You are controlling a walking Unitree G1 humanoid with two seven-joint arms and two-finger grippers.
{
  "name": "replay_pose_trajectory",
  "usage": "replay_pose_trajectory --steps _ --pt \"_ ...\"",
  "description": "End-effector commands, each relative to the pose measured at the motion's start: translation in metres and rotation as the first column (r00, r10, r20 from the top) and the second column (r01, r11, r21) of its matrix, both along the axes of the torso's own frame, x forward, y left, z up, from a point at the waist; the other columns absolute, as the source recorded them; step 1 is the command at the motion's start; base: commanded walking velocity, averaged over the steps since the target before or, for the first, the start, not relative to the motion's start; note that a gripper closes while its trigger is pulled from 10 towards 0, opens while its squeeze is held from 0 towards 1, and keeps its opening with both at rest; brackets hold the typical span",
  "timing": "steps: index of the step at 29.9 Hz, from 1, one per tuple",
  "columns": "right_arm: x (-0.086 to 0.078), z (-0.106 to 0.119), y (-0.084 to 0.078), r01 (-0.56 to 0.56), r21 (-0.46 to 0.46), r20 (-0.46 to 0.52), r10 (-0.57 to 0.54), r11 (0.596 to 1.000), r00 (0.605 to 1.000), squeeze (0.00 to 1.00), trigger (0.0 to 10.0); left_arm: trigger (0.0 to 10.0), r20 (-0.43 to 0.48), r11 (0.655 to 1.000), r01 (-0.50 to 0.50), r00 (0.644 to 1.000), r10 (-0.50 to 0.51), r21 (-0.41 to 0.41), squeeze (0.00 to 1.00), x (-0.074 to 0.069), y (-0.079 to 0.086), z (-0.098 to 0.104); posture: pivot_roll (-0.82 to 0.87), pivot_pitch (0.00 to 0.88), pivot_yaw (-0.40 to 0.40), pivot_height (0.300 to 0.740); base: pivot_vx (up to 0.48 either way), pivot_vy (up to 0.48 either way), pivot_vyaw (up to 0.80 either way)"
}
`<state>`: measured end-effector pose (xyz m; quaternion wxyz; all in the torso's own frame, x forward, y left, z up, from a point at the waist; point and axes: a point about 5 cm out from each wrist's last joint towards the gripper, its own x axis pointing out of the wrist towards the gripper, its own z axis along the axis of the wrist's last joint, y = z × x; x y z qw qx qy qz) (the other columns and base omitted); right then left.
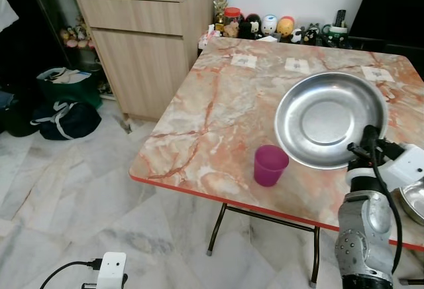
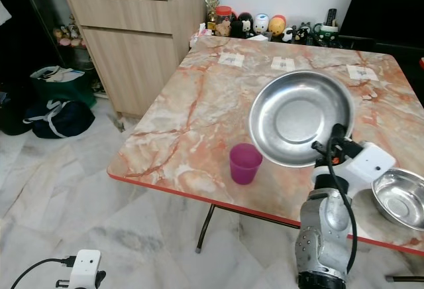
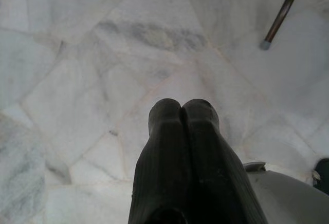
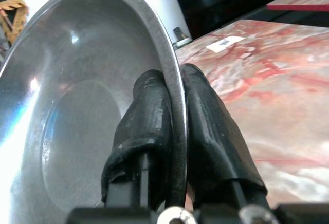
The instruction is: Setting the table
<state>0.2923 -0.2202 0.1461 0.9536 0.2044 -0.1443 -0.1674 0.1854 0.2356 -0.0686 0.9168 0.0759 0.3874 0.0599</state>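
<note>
Inspecting the marble surface (image 1: pixel 218 110): setting judged as barely begun.

Right pincer (image 4: pixel 174 131) clamping the rim of the large steel plate (image 1: pixel 330 118), one finger on the inner face, the other on the outer. Holding the plate tilted up on edge, dish face turned toward the head camera, raised above the near-right part of the surface rather than lying flat. No resting contact with the surface confirmable.

Purple cup (image 1: pixel 270 165) standing upright near the front edge, at roughly 8 o'clock from the plate and apart from it. Small steel bowl (image 2: pixel 399 198) sitting at the near-right edge, at about 4 o'clock from the plate, empty as far as visible. Three paper squares (image 1: pixel 297 65) lying along the far side at about 12 o'clock. Assorted figurines and jars (image 1: pixel 268 25) crowding the far edge by the wall.

Left pincer (image 3: pixel 181 112) hanging idle with fingers pressed together, pointing down at the marble floor (image 3: pixel 77 80) near a surface leg.

Remaining, by judgement: lowering the plate flat at a place, then arranging cup and bowl around it. No cutlery visible anywhere.

Wooden cabinet (image 1: pixel 146 50) standing off the far-left corner; bags (image 1: pixel 63 113) lying on the floor beside it.
</note>
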Motion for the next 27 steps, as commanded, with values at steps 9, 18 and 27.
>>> replay_pose_trajectory --steps 9,18,27 --pt "0.0016 0.0081 -0.0034 -0.008 0.006 0.031 0.008 1.000 0.999 0.00 10.0 10.0 -0.038 1.000 -0.009 0.999 0.009 0.012 0.00 -0.0102 -0.0001 -0.0056 -0.01 0.000 -0.012 0.740 0.000 -0.470 -0.22" --pt "-0.0001 0.0091 0.0010 -0.015 -0.027 0.046 0.016 1.000 0.999 0.00 10.0 10.0 -0.056 1.000 -0.013 0.998 0.014 0.013 0.00 -0.0139 0.0002 -0.0077 -0.01 0.000 -0.013 0.740 0.000 -0.469 -0.37" --pt "0.0023 0.0144 0.0014 -0.025 -0.072 0.052 0.029 0.997 0.998 0.00 10.0 10.0 -0.061 1.000 -0.023 0.998 0.024 0.020 0.00 -0.0143 0.0025 -0.0075 -0.01 0.000 -0.013 0.740 0.000 -0.468 0.00"
